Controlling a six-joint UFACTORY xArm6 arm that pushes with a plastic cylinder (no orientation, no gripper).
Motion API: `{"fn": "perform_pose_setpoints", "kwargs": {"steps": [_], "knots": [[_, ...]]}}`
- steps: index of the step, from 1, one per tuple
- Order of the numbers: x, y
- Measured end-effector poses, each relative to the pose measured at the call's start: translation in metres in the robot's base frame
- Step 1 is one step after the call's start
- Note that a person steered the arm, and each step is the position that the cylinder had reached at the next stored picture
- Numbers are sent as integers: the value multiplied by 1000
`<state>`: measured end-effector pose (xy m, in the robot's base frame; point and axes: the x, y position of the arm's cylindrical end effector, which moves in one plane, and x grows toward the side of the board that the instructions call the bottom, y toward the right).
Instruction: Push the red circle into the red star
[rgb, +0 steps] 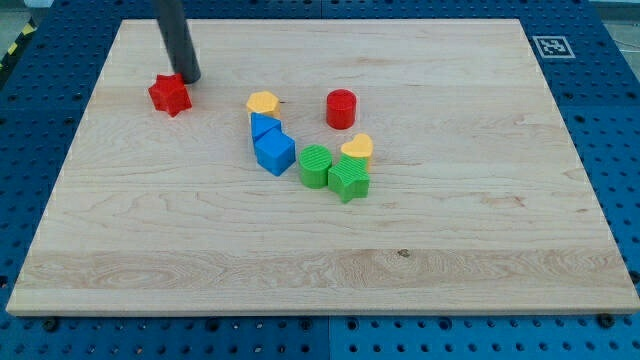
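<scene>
Camera view — my tip (190, 78) beside red star (170, 95).

Pale grained wood board (330, 240), ridged matt plastic green blocks (333, 172)

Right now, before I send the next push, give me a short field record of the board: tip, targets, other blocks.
my tip: just above-right of the red star, seemingly touching it
red star: board's upper left
red circle: far right of the star, standing alone
between them: yellow block, two blue blocks
near circle: yellow heart, green cylinder, green star
</scene>
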<state>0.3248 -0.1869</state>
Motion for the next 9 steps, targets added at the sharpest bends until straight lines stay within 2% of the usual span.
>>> {"fn": "perform_pose_setpoints", "kwargs": {"steps": [2, 3, 4, 5, 6, 7, 8, 9], "knots": [[63, -8], [31, -7], [-19, 43], [-37, 138], [-37, 236], [-21, 308], [18, 335], [58, 335]]}}
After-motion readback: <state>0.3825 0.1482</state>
